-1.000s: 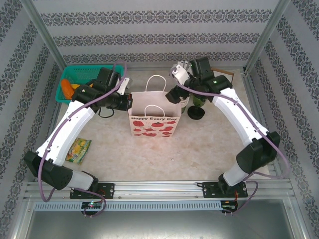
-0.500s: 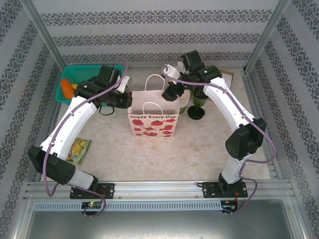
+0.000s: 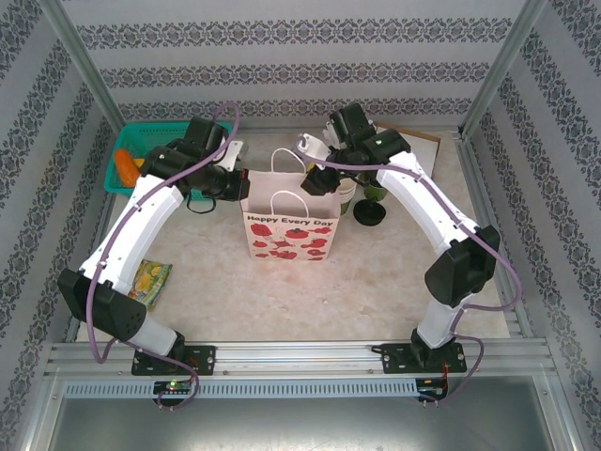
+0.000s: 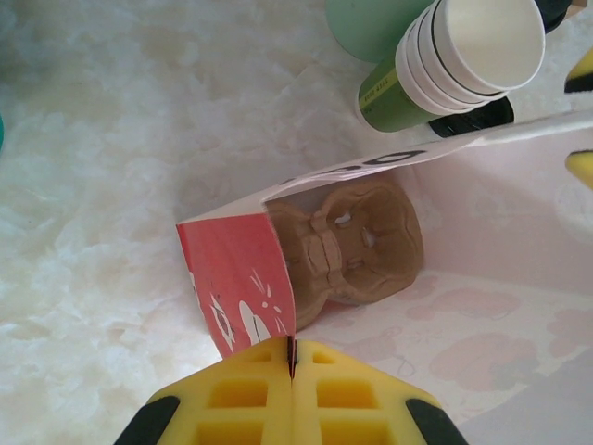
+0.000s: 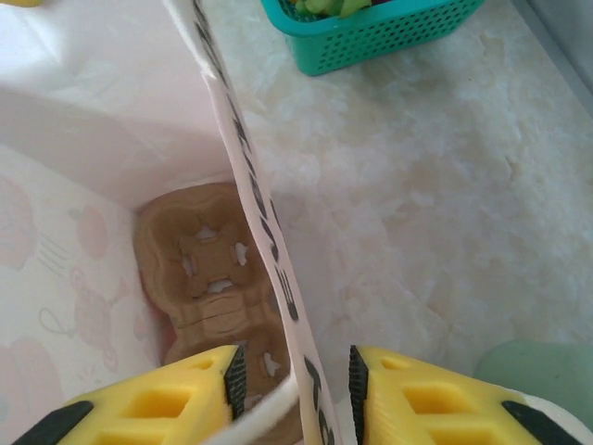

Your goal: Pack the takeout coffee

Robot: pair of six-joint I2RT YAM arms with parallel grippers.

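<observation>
Left claw (image 4: 291, 363): pressed together on the left edge of the gift bag (image 3: 286, 235); the red side panel is pinched between the yellow fingers.

Right claw (image 5: 296, 373): spread and set astride the bag's far rim, near its right end. The printed rim strip is seen running between the two fingers, not pinched.

Gift bag: held upright between the two claws, mouth open. The words "Happy Every Day" and red prints are shown on its near face.

Pulp cup tray (image 4: 357, 241): seen lying on the bottom of the bag, below both claws.

Takeout coffee (image 3: 374, 192): seen outside the bag, on the table to the right of the right claw and beyond the stacked cups. Only its green side is shown; its top is hidden under the right arm.

Stacked cups (image 4: 463, 56): lidless, placed just to the right of the right claw, beside the bag's outer wall.

Black lid (image 3: 369, 215): laid loose on the table, to the right of the right claw and a little nearer the arm bases.

Green basket (image 5: 371, 37): set well to the left of the left claw, on the far side.
</observation>
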